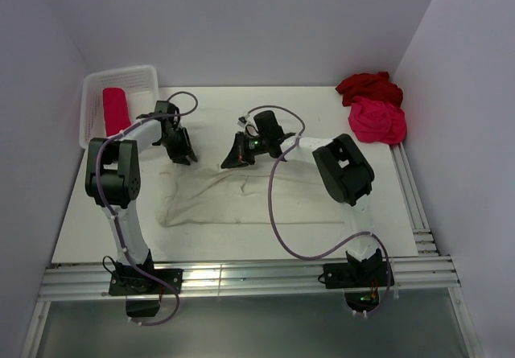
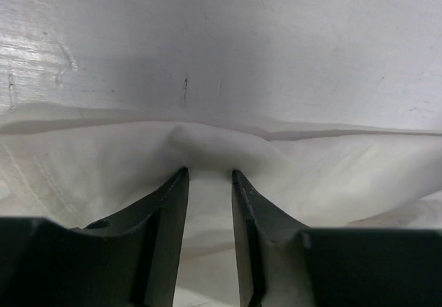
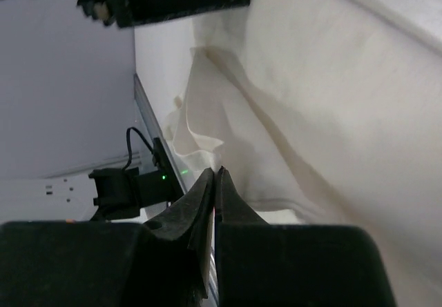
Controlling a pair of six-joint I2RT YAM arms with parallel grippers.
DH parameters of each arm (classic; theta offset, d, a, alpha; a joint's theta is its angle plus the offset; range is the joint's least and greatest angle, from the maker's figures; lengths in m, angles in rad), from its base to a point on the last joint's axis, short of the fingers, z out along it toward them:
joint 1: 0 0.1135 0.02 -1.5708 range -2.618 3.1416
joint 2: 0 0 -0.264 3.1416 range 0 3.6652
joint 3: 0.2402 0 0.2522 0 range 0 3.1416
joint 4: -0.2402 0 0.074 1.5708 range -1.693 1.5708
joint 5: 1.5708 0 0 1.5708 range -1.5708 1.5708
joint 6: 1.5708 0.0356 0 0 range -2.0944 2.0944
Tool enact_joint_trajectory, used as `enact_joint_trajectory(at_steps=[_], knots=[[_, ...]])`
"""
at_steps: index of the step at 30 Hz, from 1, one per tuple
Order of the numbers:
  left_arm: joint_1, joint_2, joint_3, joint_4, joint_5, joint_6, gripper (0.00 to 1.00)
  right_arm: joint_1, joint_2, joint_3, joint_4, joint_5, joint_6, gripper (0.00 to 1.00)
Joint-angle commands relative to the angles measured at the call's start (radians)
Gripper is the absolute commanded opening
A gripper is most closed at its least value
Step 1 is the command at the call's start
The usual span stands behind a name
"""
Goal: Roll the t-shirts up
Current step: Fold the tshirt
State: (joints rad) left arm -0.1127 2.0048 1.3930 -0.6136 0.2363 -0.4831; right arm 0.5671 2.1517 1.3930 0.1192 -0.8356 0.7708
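**Far left.** A basket [image 1: 121, 72] holds one pink-red roll [image 1: 116, 110], so one shirt is finished.

**Centre.** The cream shirt [image 1: 233, 201] lies spread flat on the desk [image 1: 209, 100], not yet rolled. Both arms reach down to its far edge.
- **Left tool** [image 2: 209, 172], toward the left end of that edge: jaws apart, straddling a small raised ridge of cream cloth and not closed on it.
- **Right tool** [image 3: 215, 174], near the middle of the edge: jaws together at the tips. Whether a layer of cloth is caught between them cannot be told.

**Far right corner.** The dark red shirt [image 1: 368, 87] and the hot pink shirt [image 1: 376, 121] lie crumpled and touching, well apart from both arms.

**Judgement.** The step in hand appears to be taking hold of the cream shirt's far edge to start its roll. The next move calls for the left tool to close on the ridge and for the right tool to open and grip again. Both tools should then turn the edge toward the near side together. Uneven travel would likely skew the roll.

**Views.**
- The top view alone shows the basket, the waiting shirts and the spacing of the tools, but not the jaw gaps.
- The left wrist view alone shows the gap and the ridge.
- The right wrist view alone shows the closed tips and the loose folds beside them.
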Motion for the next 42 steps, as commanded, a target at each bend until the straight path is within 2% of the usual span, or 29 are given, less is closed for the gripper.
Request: enact_joint_trajectory(at_steps=[1,9,17,20,21,23,26,32,37,38,42], knots=[[-0.016,0.061,-0.003,-0.011,-0.068,0.034,0.37,0.007,-0.108,-0.069,0.031,-0.056,-0.04,0.01],[-0.033,0.066,0.006,-0.02,-0.077,0.028,0.35,0.008,-0.22,-0.228,-0.003,-0.076,-0.088,0.01],[-0.042,0.069,0.004,-0.023,-0.08,0.028,0.35,0.008,-0.288,-0.308,-0.076,-0.069,-0.145,0.04],[-0.042,0.069,0.009,-0.028,-0.083,0.029,0.35,0.01,-0.289,-0.321,-0.149,-0.048,-0.191,0.14],[-0.042,0.072,0.011,-0.029,-0.081,0.031,0.35,0.01,-0.288,-0.316,-0.174,-0.039,-0.224,0.22],[-0.042,0.074,0.015,-0.032,-0.083,0.031,0.35,0.011,-0.288,-0.308,-0.241,-0.028,-0.258,0.31],[-0.044,0.077,0.02,-0.035,-0.084,0.032,0.35,0.014,-0.289,-0.285,-0.325,-0.01,-0.32,0.42],[-0.044,0.08,0.026,-0.041,-0.086,0.035,0.34,0.017,-0.326,-0.261,-0.36,0.01,-0.36,0.47],[-0.042,0.08,0.035,-0.051,-0.091,0.04,0.34,0.019,-0.317,-0.204,-0.241,-0.02,-0.239,0.48],[-0.044,0.081,0.035,-0.051,-0.091,0.043,0.34,0.02,-0.308,-0.193,-0.228,-0.019,-0.208,0.51],[-0.044,0.083,0.034,-0.049,-0.083,0.041,0.35,0.062,-0.257,-0.045,-0.268,0.033,-0.232,0.55]])
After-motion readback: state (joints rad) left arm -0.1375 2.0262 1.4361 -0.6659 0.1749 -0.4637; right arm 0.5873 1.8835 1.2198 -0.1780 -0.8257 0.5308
